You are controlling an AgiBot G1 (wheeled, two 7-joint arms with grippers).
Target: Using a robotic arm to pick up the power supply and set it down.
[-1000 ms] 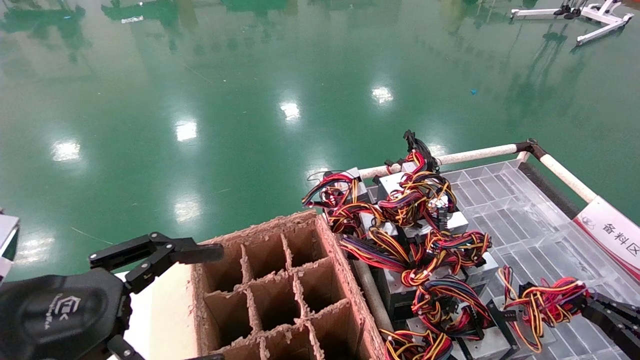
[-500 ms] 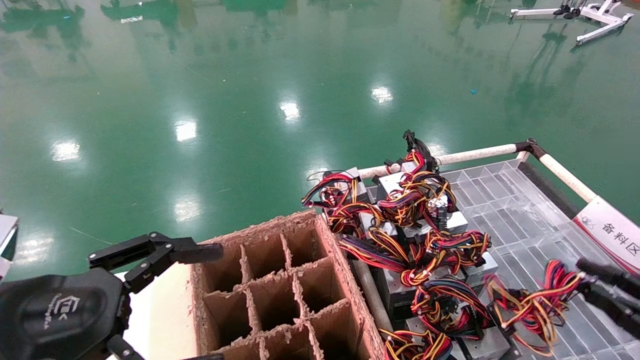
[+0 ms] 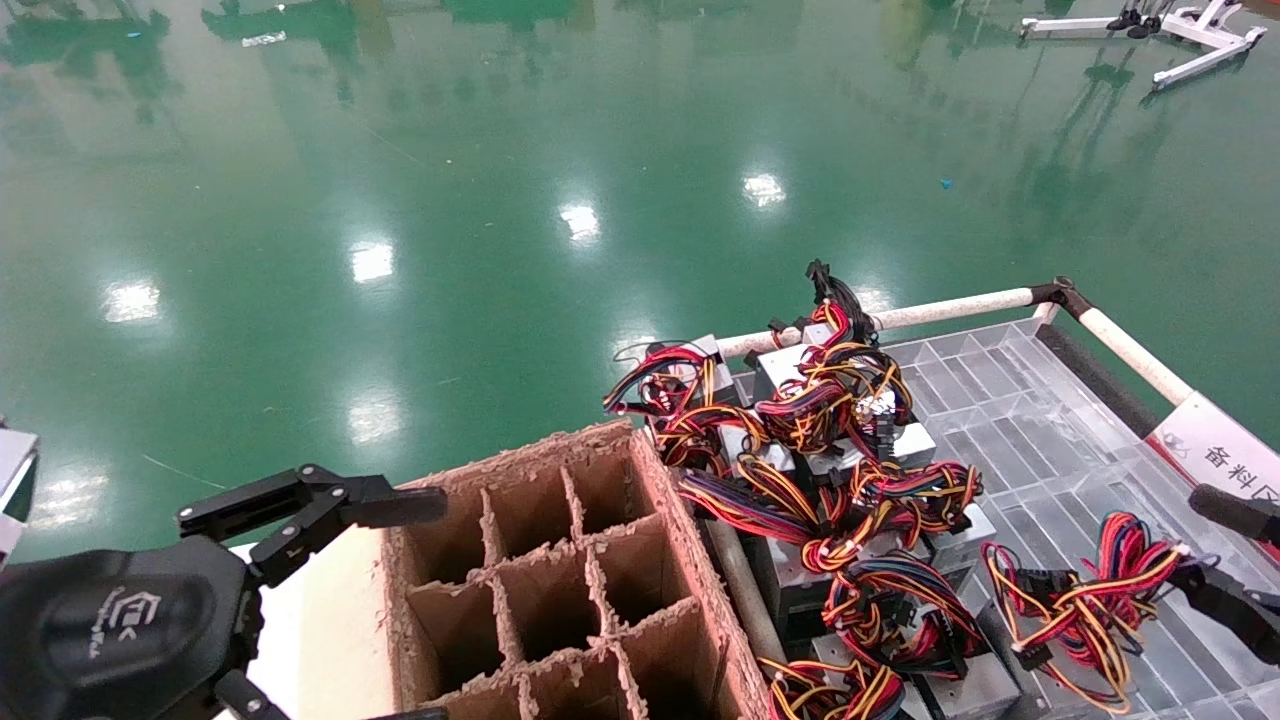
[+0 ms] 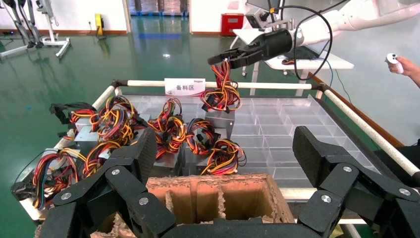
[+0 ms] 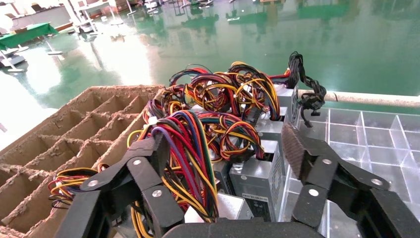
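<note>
The power supply's wire bundle [image 3: 1092,598], red, yellow, orange and black, lies at the right of the clear tray [image 3: 1010,420]. It hangs over one finger [image 5: 141,166] of my right gripper [image 3: 1190,535], whose jaws stand wide apart. In the right wrist view the bundle [image 5: 185,148] rests against that finger, with a grey box [image 5: 225,208] below. From the left wrist view, the white robotic arm [image 4: 341,20] ends in the right gripper [image 4: 223,57], the wires [image 4: 223,96] hang down from it, and the grey power supply [image 4: 220,121] stands on the tray. My left gripper [image 3: 430,610] is open by the cardboard box.
A brown cardboard box [image 3: 560,590] with divided cells stands left of the tray. Several more power supplies [image 3: 830,450] with tangled wires crowd the tray's left side. A white rail [image 3: 950,308] and a labelled sign [image 3: 1225,465] border the tray. Green floor lies beyond.
My right gripper rose a little with the wire bundle, then its fingers spread apart; the bundle now only hangs on one finger. The left arm has not moved.
</note>
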